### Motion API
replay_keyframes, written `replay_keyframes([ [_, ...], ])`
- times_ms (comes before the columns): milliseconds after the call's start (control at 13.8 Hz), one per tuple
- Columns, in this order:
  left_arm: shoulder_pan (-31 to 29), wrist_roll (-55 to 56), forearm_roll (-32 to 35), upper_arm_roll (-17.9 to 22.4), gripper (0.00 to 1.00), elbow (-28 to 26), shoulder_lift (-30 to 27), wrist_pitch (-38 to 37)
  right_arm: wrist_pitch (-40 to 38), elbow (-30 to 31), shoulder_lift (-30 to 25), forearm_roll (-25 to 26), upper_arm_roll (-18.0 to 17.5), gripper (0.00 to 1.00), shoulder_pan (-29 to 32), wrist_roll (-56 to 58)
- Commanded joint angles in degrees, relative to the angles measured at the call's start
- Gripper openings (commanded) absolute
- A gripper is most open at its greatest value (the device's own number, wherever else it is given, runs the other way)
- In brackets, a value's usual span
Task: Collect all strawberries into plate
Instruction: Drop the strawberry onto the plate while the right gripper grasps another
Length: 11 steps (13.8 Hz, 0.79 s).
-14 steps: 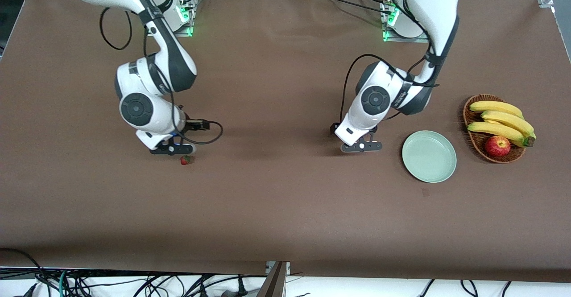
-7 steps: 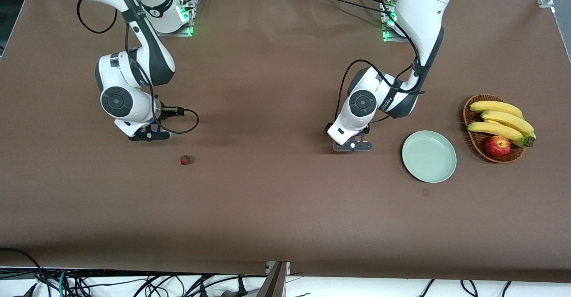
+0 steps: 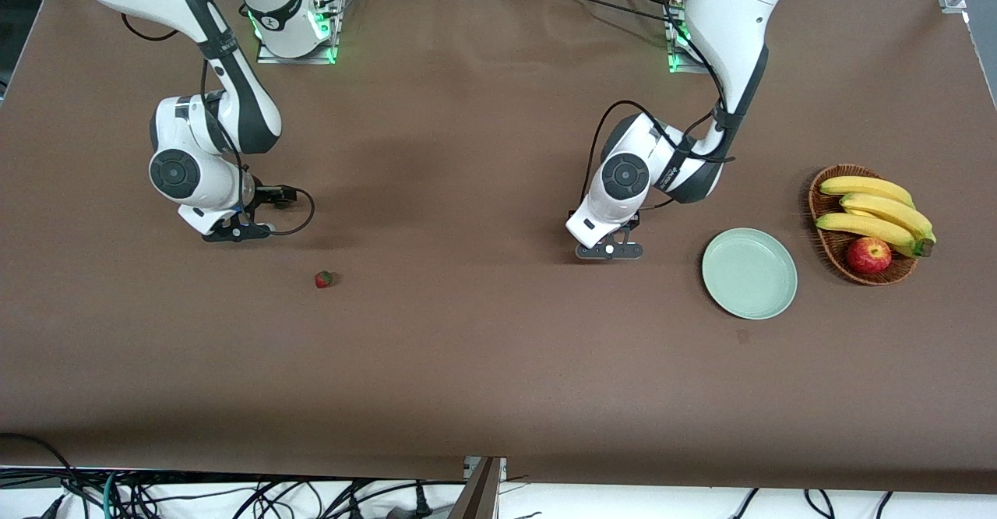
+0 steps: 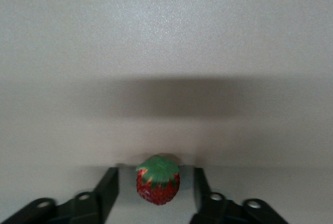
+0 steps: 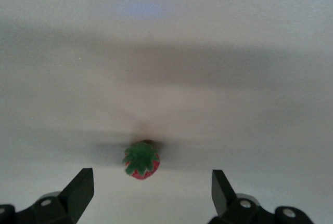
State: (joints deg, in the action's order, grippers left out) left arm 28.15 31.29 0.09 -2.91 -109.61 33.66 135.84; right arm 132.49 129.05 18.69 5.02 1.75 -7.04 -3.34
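A high front camera looks down across the whole table point(image 3: 498, 394) from its cable-hung edge toward the arm bases along the far edge. Each wrist camera looks close down past its own fingers at a small patch of tabletop the front view also covers.

light: even, overhead, bright | shadows: soft, under both arms on the table point(image 3: 467, 363) | wrist views: washed-out, pale, slightly blurred | front view: sharp, no glare
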Motion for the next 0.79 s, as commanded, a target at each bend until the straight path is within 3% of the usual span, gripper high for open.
replay_keyframes([
  [0,0.4,0.3,1.3,0.7,0.03,-0.5,-1.8,-0.2,3.9,3.0,0.1,-0.3,-0.1,1.0,0.0,0.8],
  [289,-3.9,-6.7,1.3,1.4,0.05,1.8,-5.9,-9.9,5.5,3.8,1.1,-0.5,-0.1,0.99,0.1,0.8],
  [361,-5.4,-9.6,1.3,1.4,0.04,3.5,-6.4,-14.6,6.0,3.9,1.3,-0.5,-0.1,0.89,0.1,0.8],
  [506,-8.1,-14.6,1.8,1.6,0.04,7.2,-6.5,-21.4,6.0,3.9,1.4,-0.5,-0.2,0.41,0.0,0.7],
  [578,-10.0,-16.8,3.7,1.5,0.05,8.4,-6.6,-22.5,6.0,3.9,1.4,-0.5,-0.1,0.27,0.1,0.7],
  [723,-13.5,-23.7,6.6,1.5,0.05,8.7,-6.6,-23.2,6.0,3.9,1.4,-0.5,-0.2,0.13,0.1,0.7],
])
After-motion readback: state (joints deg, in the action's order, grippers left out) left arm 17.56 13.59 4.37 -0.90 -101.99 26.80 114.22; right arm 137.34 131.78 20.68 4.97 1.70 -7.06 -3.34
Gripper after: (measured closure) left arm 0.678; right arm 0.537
